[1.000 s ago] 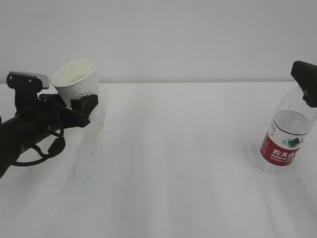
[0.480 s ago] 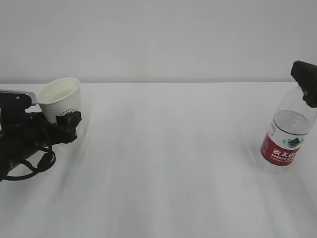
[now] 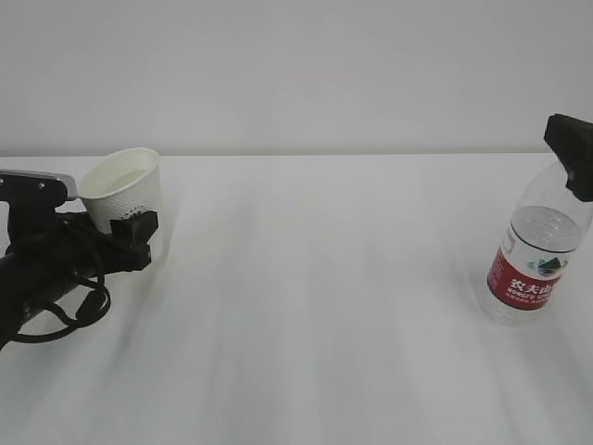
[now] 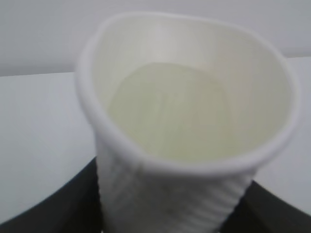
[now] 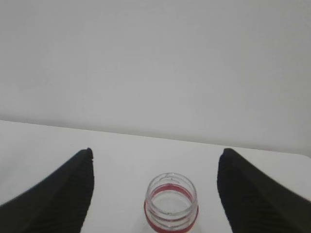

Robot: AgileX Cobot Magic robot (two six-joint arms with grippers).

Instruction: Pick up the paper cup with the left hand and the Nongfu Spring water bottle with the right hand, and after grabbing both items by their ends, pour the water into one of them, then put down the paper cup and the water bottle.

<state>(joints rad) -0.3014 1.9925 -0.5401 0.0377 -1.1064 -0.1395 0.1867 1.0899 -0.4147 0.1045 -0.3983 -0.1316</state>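
Note:
The white paper cup (image 3: 123, 188) is at the far left, just above the table, mouth up and leaning slightly. My left gripper (image 3: 131, 229) is shut on its lower part. In the left wrist view the paper cup (image 4: 184, 121) fills the frame, its rim squeezed out of round, with black fingers (image 4: 58, 216) at both bottom corners. I cannot tell whether it holds liquid. The uncapped Nongfu Spring water bottle (image 3: 532, 252) stands on the table at the right with clear water (image 3: 542, 227) inside. My right gripper (image 5: 155, 153) is open, its fingers well apart on either side of the bottle's neck (image 5: 171, 201).
A white table (image 3: 315, 306) runs to a plain pale wall (image 3: 306, 74). Only the black tip of the right arm (image 3: 573, 153) shows at the right edge of the exterior view. Looped cables (image 3: 65, 306) hang under the left arm.
My left arm has carried the paper cup down and to the left, then a little back to the right; the cup now leans less. The right gripper and bottle have not moved.

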